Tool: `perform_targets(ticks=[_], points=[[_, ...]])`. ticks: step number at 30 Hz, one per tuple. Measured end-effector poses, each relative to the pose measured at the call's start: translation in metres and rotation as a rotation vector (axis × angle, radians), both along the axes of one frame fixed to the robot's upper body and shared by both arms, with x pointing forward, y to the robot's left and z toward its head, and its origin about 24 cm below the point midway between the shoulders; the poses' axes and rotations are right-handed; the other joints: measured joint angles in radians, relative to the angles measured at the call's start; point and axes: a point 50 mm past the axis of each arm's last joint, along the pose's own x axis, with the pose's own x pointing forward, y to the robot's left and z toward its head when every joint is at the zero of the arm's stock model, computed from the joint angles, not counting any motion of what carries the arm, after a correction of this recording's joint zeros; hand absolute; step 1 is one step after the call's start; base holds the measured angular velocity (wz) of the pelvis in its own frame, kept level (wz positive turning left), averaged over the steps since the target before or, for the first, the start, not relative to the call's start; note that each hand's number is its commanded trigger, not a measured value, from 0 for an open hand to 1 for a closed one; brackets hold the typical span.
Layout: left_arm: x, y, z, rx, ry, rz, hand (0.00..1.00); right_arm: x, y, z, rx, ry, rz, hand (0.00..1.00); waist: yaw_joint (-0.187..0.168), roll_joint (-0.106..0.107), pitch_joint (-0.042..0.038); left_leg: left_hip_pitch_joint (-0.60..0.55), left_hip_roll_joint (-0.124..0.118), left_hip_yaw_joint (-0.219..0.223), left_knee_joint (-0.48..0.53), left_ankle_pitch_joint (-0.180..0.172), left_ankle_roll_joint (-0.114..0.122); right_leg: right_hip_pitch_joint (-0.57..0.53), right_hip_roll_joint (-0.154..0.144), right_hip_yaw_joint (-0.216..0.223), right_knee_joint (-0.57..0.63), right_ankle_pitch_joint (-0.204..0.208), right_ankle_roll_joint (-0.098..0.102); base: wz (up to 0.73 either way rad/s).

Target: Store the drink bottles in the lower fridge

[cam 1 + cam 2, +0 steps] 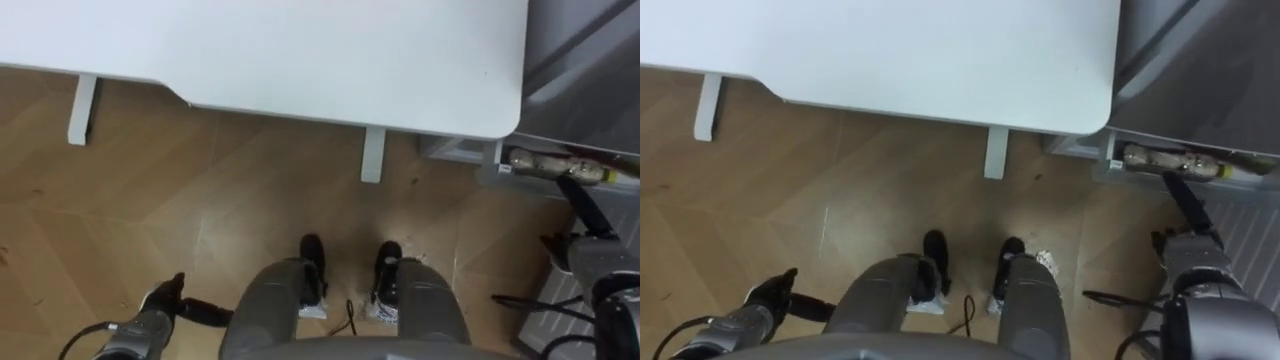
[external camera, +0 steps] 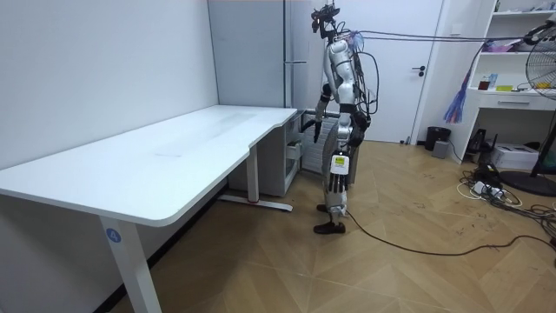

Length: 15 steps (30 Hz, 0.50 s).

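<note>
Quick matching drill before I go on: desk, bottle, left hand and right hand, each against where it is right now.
Things:
1. white desk
2. tan bottle
3. left hand
4. right hand

Places:
A. low over the floor, by the robot's left leg
B. lying on the white ledge right of the desk
C. across the top of the eye views
D. stretched out toward the ledge

Pairs: 1-C; 2-B; 3-A; 4-D

White desk (image 1: pixel 300 60), tan herringbone wood floor (image 1: pixel 150 200), grey fridge (image 1: pixel 585 60), black-fingered left hand (image 1: pixel 165 296).
</note>
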Motion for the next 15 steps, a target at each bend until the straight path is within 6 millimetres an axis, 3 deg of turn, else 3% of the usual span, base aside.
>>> perform_targets(ticks=[8, 15], points=[[-0.005, -0.001, -0.002, -0.013, 0.040, 0.032, 0.00, 0.058, 0.008, 0.037, 0.020, -0.188, 0.012, 0.00, 0.001, 0.011, 0.0026, -0.209, 0.018, 0.010, 0.243, -0.090, 0.005, -0.210, -0.019, 0.028, 0.245, -0.092, -0.007, -0.01], [-0.008, 0.003, -0.001, -0.036, 0.032, 0.111, 0.00, 0.064, -0.004, 0.051, -0.013, -0.214, -0.002, 0.00, 0.009, 0.011, 0.0025, -0.364, 0.033, 0.022, 0.444, -0.168, 0.012, -0.372, -0.045, 0.051, 0.457, -0.175, -0.014, 0.04]])
